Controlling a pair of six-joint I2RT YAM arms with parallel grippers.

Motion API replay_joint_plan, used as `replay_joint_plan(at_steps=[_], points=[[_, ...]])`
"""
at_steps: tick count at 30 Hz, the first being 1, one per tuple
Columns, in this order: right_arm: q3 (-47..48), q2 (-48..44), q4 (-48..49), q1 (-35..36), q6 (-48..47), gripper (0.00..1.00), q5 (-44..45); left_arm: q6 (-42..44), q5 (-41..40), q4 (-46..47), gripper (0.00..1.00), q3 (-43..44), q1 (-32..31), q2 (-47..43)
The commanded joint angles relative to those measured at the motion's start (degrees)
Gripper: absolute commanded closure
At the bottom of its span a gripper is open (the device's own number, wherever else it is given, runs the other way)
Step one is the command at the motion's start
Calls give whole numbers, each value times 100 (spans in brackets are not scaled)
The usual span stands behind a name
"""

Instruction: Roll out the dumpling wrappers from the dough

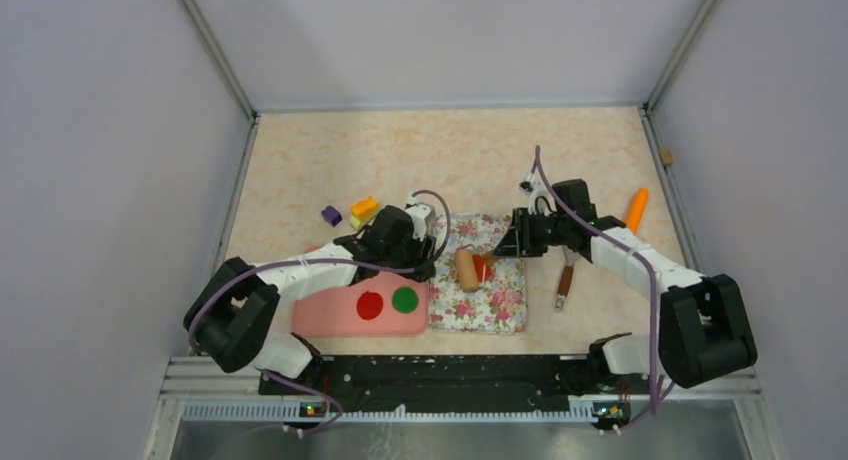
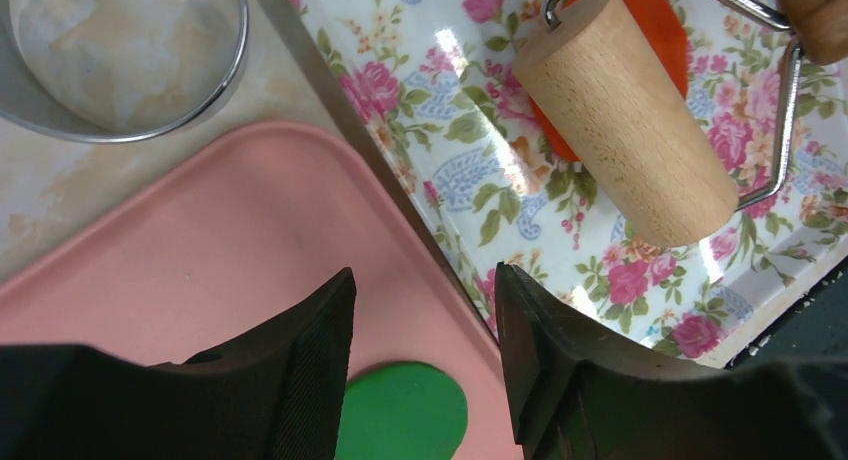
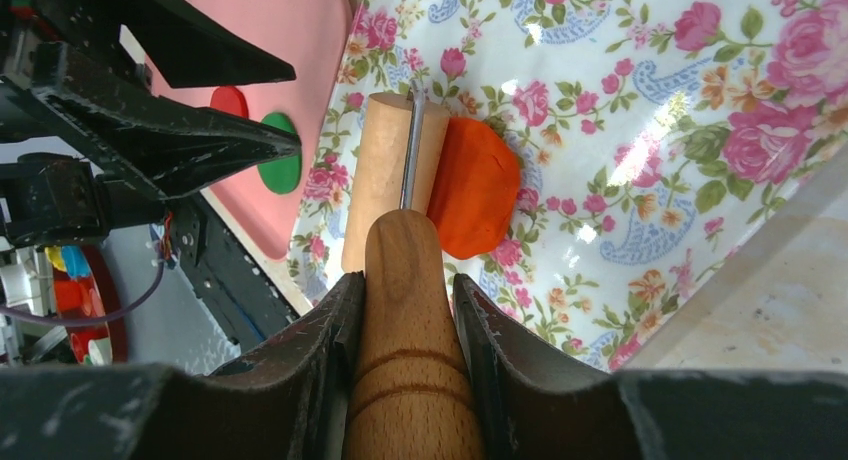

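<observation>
A wooden roller (image 3: 385, 170) is pinched by its turned handle between the two black fingers of the right gripper (image 3: 405, 282), which are pressed against the wood on both sides. The roller is made of a smooth, pale cylinder carried in a thin metal wire frame. The cylinder is laid on a glossy mat (image 3: 650, 130) printed with pink roses and green leaves.

The dough (image 3: 480, 185), a soft orange-red blob with a matt surface and a rounded, flattish shape, is found on this mat. It is touched by the cylinder along one side, and its edge is partly covered by the wood.

Just beside the mat a pink board (image 2: 200, 250) with rounded corners is placed. Two flat round wrappers are kept on it, a green wrapper (image 2: 405, 415) and a red wrapper (image 1: 370, 305), close together but apart.

The left gripper (image 2: 423, 280) is held over the board with its jaws spread, and nothing is held between them. A shiny metal ring (image 2: 238, 65) is seen on the marbled table behind the board.
</observation>
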Motion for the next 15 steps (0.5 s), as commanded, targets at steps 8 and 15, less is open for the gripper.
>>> replay_joint_plan(at_steps=[8, 15], points=[[-194, 740, -143, 259, -297, 100, 1222, -283, 408, 1037, 46, -383, 300, 242], [214, 487, 96, 175, -106, 100, -134, -304, 584, 1074, 47, -233, 385, 499]])
